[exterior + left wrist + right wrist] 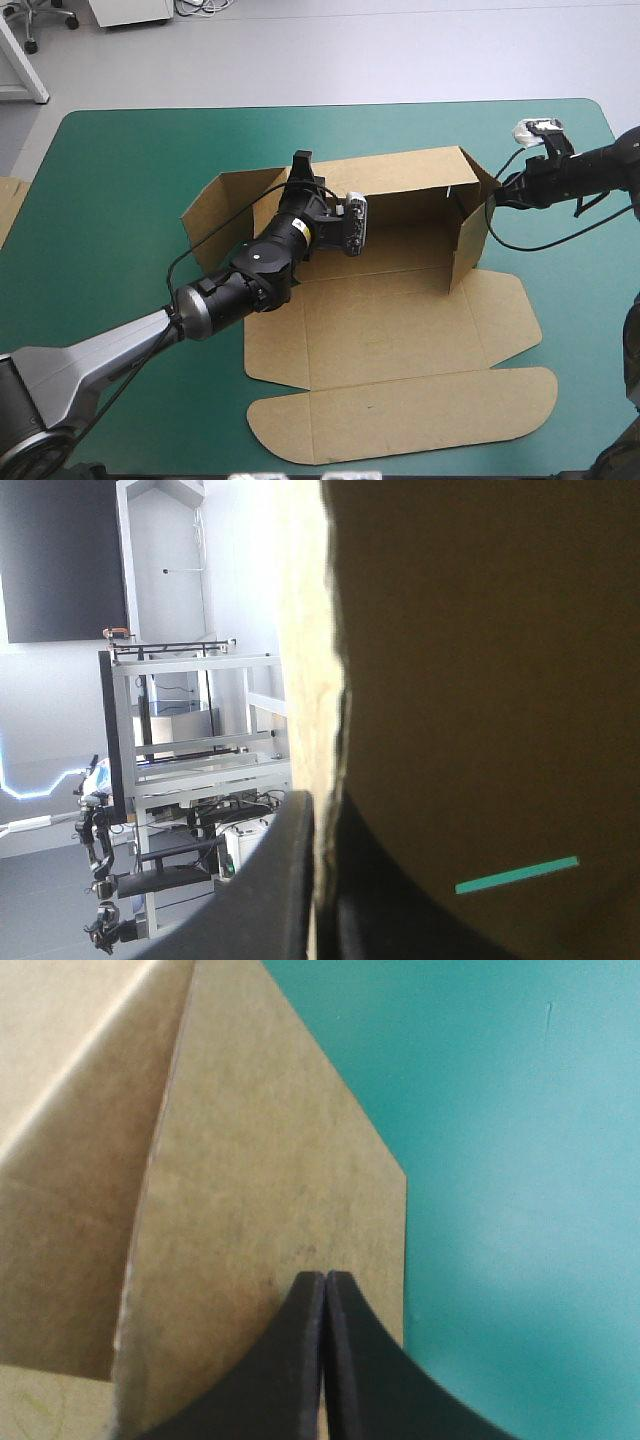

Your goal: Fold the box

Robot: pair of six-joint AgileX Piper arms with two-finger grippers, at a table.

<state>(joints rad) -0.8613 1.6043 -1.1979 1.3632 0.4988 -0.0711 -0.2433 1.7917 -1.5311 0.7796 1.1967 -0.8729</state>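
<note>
Between your left jaws sits the top edge of the box's [400, 320] far wall [400, 172]. They pinch the board, one black finger [275, 880] on one face and its mate on the other. Your right jaws are pressed together into one point with no board between them. Their tip is over the corner flap [270, 1190] at the box's right end; whether it touches or sits just off, can't tell.

The box lies mid-table [120, 180], long axis left to right, parallel to the far edge. The far wall is raised and the right end wall [468, 240] is raised. The left end flap [225, 205] leans outward, untucked. The floor is flat and the lid [400, 410] lies flat toward the near edge.

Key relation: both jaws are on the far long side, the left jaws toward the wall's left part, the right jaws at its right corner. The rest of the box lies nearward of both. Your left arm [260, 265] is nearer the loose left flap.

Judgement: the walls are about half done. The likely next move is to push the corner flap inward along the right end wall while your left jaws keep the far wall upright.

Hidden: the left arm covers part of the far wall's inner face and floor in the high view. The left wrist view gives dark board, a thin teal-green slit [515, 875] and the room with a shelf rack, with no corner in sight. More brown board [8, 205] shows at the table's left edge.
</note>
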